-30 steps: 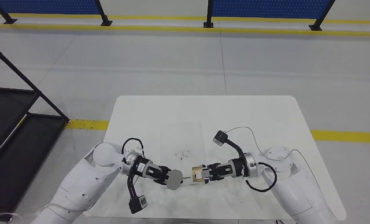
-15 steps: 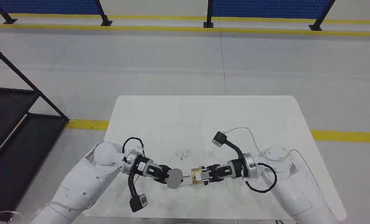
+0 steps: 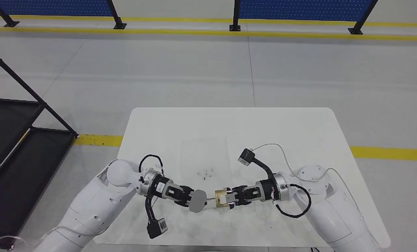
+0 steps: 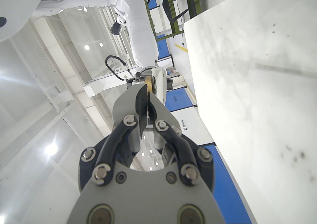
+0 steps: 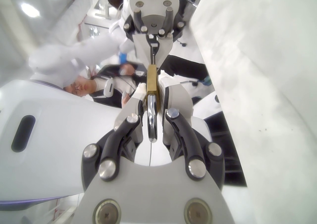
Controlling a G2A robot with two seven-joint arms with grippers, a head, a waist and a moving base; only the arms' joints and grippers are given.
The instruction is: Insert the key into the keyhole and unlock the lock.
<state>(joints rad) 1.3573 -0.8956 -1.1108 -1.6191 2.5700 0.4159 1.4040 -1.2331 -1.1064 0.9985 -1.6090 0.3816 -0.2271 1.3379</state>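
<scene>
Top view: the left end effector and the right end effector face each other tip to tip above the near part of the white surface. The brass lock sits at the right end effector's tips. The key bridges the short gap from the left end effector's tips to the lock.

Left wrist view: the left end effector has its fingers pressed together on the key, which is mostly hidden between them. Straight ahead of its tips, very near, is the lock's brass end, with the right end effector behind it.

Right wrist view: the right end effector is clamped on the lock, and the silver shackle points back toward its wrist. Beyond the lock's far end, the dark key runs straight out from the left end effector, its tip meeting the brass. How far it goes in, I cannot tell.
</scene>
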